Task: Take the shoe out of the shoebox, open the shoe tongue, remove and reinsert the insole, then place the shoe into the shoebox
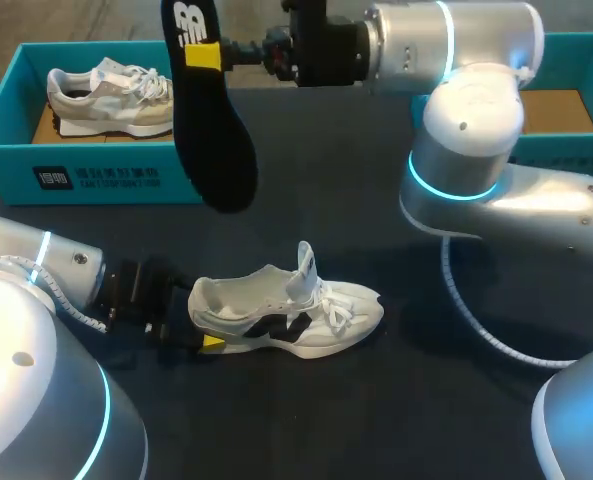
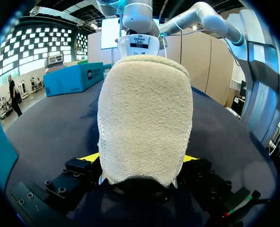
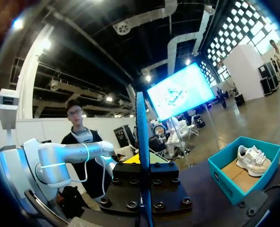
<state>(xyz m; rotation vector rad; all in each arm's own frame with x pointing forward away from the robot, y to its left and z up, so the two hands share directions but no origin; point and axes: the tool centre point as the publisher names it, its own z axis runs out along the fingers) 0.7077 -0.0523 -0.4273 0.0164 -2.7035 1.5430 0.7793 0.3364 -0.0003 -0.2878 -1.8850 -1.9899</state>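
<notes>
your left fingers are clamping both sides of the white shoe's heel on the worktop. your right fingers are pinching the black insole, holding it aloft. the left shoebox is holding another shoe; the right shoebox is showing its brown floor.

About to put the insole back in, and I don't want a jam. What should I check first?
1. Insole gripped by right gripper: ok, clamped from both sides, held off the table.
2. Shoe steadied: ok, left gripper shut on its heel, sole on the table.
3. Tongue open: ok, standing up clear of the opening.
4. Insole lined up over the opening: not ok, it hangs off near the shoebox, away from the shoe.
5. Inside of the shoe clear: cannot tell.
</notes>
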